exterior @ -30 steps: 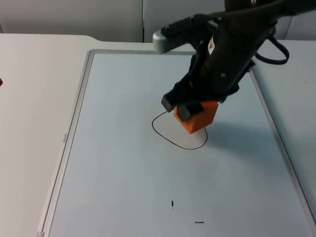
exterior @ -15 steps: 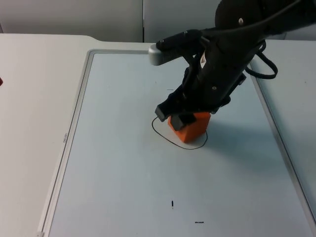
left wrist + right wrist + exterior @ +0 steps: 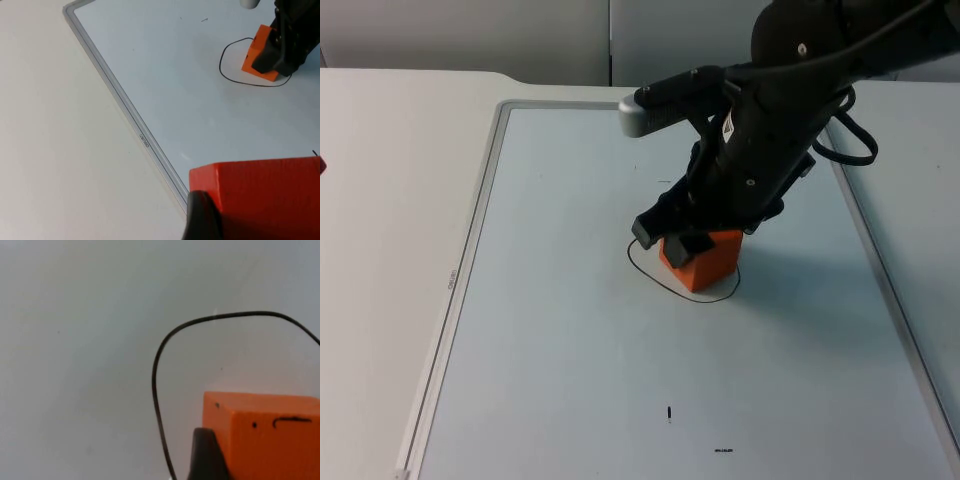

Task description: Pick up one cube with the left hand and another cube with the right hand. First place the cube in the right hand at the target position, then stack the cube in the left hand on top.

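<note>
An orange cube (image 3: 705, 258) sits in black fingers (image 3: 692, 243) on a pale grey-blue board (image 3: 560, 330), inside a black-drawn loop (image 3: 650, 272); a red cube (image 3: 260, 200).

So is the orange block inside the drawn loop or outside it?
Inside. The orange cube, held by the right gripper, sits within the black loop on the whiteboard, near its middle.

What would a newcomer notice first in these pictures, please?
First, the right gripper near the whiteboard's middle, fingers shut on an orange cube inside the black drawn loop. Next, in the left wrist view, the left gripper holds a red cube above the whiteboard's edge.
</note>
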You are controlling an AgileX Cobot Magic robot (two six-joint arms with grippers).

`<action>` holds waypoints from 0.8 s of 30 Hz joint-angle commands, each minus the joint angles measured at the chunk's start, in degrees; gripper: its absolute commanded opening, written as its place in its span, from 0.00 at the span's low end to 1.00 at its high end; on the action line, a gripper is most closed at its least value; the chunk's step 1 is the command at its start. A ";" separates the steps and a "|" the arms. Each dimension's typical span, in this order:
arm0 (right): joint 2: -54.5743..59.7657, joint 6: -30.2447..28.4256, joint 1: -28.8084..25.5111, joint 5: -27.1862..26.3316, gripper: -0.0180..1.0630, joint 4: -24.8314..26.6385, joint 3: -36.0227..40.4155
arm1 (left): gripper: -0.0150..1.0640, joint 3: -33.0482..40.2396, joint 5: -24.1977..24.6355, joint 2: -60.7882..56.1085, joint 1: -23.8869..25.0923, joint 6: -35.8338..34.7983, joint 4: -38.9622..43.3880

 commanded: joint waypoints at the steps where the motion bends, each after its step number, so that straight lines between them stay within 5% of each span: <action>1: 0.53 -0.24 -0.05 0.11 0.12 0.32 -0.26 | 0.06 0.01 -1.03 -0.38 -0.24 -0.26 -0.39; 6: -0.19 -0.24 -0.05 0.11 0.61 0.43 -0.26 | 0.06 0.01 -1.03 -0.38 -0.24 -0.26 -0.39; 7: -0.19 -0.24 -0.05 0.11 0.61 0.43 -0.26 | 0.06 0.01 -1.03 -0.38 -0.24 -0.26 -0.39; 11: -1.64 -0.24 -0.05 -0.78 0.98 0.43 -0.26 | 0.06 0.01 -1.03 -0.38 -0.24 -0.26 -0.39; 24: -20.47 -1.70 0.21 -1.19 0.98 0.43 -0.26 | 0.06 0.01 -1.03 -0.38 -0.24 -0.26 -0.39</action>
